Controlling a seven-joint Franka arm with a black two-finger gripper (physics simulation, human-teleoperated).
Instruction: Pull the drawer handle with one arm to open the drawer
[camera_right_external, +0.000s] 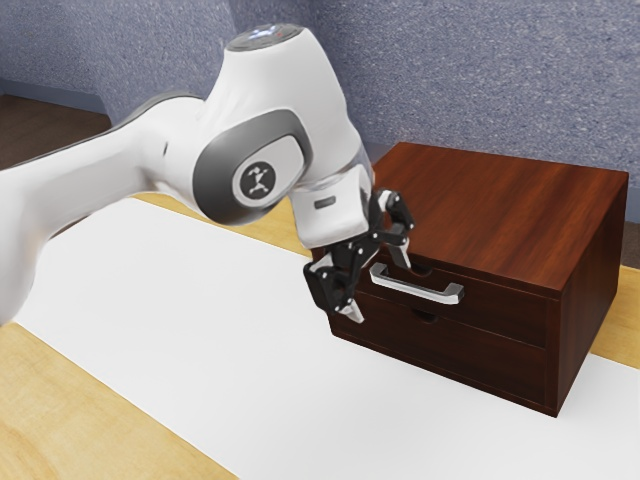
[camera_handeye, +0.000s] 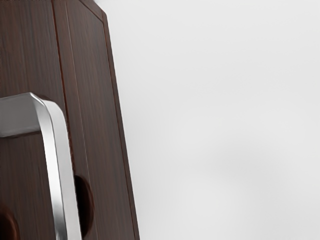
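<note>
Gripper (camera_right_external: 374, 266) right at the end of the silver handle (camera_right_external: 420, 287), fingers spread apart above and below it, not clamped; drawer (camera_right_external: 500, 306) shut in the wooden cabinet (camera_right_external: 500, 195).

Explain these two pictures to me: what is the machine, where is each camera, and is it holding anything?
This is a simulator's render of a white robot arm with a black two-finger hand. The exterior view is shot from the arm's side; the wrist view comes from a camera on the hand. A dark wooden cabinet stands on a white mat over a wooden table. The hand is open, straddling one end of the metal drawer handle, which the wrist view shows close up. Nothing is gripped yet; the drawer looks shut.
</note>
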